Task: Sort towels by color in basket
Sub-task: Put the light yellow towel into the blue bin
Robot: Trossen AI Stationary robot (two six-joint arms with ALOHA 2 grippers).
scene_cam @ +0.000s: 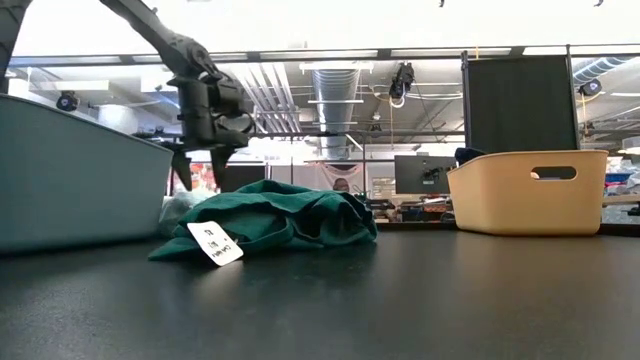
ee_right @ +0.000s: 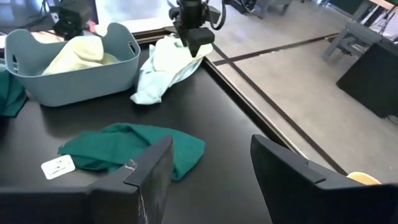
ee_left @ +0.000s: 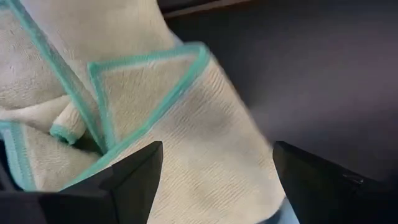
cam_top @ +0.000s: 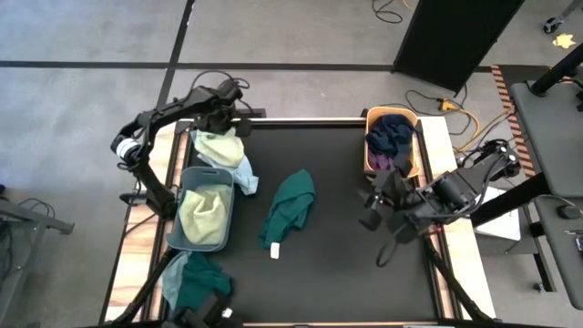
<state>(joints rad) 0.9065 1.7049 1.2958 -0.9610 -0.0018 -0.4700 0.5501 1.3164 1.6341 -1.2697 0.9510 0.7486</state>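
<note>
My left gripper (cam_top: 221,123) is open and points down over a pale yellow-green towel (ee_left: 143,93) with teal edging. That towel lies on a light mint towel (cam_top: 244,175) at the table's far left, beside the grey-blue basket (cam_top: 173,232). The basket holds another pale yellow-green towel (cam_top: 205,210). A dark teal towel (cam_top: 290,205) lies crumpled mid-table, its white tag (scene_cam: 215,243) on the tabletop. My right gripper (cam_top: 372,208) hangs open above the table's right side, touching nothing. The tan basket (cam_top: 369,146) holds navy and purple towels (cam_top: 392,137). My left gripper (ee_left: 217,149) has its open fingers on either side of a folded corner of the pale yellow-green towel, coming from above. I cannot tell whether the fingertips touch the cloth.
Another dark teal towel (cam_top: 196,278) with a bit of mint cloth lies at the near left edge. Bare black tabletop stretches between the middle towel and the tan basket (scene_cam: 530,195). Cables and a black stand lie on the floor beyond the table.
</note>
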